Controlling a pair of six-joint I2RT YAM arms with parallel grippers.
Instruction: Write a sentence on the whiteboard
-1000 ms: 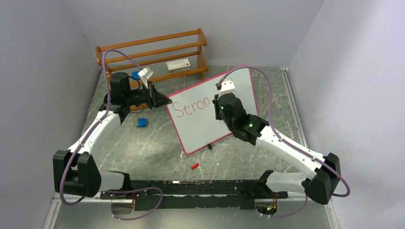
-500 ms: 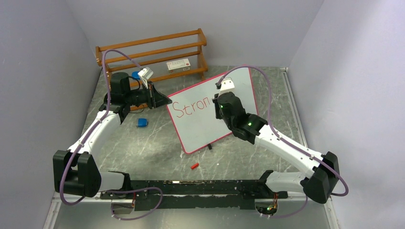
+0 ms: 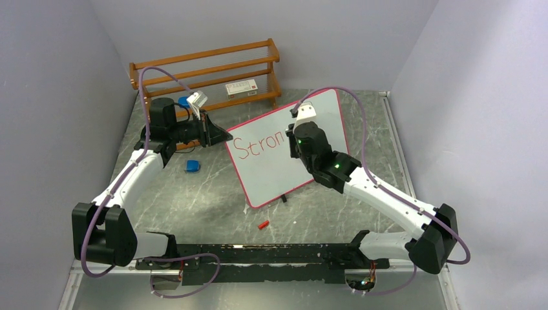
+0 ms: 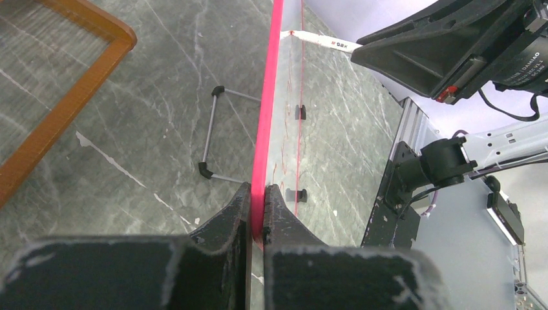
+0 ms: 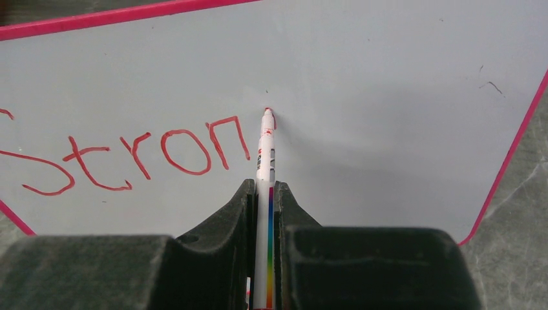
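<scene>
The whiteboard (image 3: 271, 174), white with a pink rim, stands tilted on the table. My left gripper (image 3: 223, 137) is shut on its left edge; in the left wrist view the pink rim (image 4: 266, 116) is pinched between the jaws of that gripper (image 4: 257, 188). Red lettering "Stron" (image 5: 129, 155) runs along the board's upper left (image 3: 260, 144). My right gripper (image 5: 263, 184) is shut on a white marker (image 5: 265, 155) with a rainbow stripe. The marker's red tip touches the board just right of the "n". From above, the right wrist (image 3: 304, 139) hides the marker.
A wooden rack (image 3: 207, 71) with a small white box (image 3: 241, 88) stands against the back wall. A blue object (image 3: 192, 166) lies left of the board and a red cap (image 3: 262, 225) lies in front of it. A wire stand (image 4: 213, 129) props the board from behind.
The right wrist has shifted slightly over the board. The lettering still reads "Stron". The left arm has not moved.
</scene>
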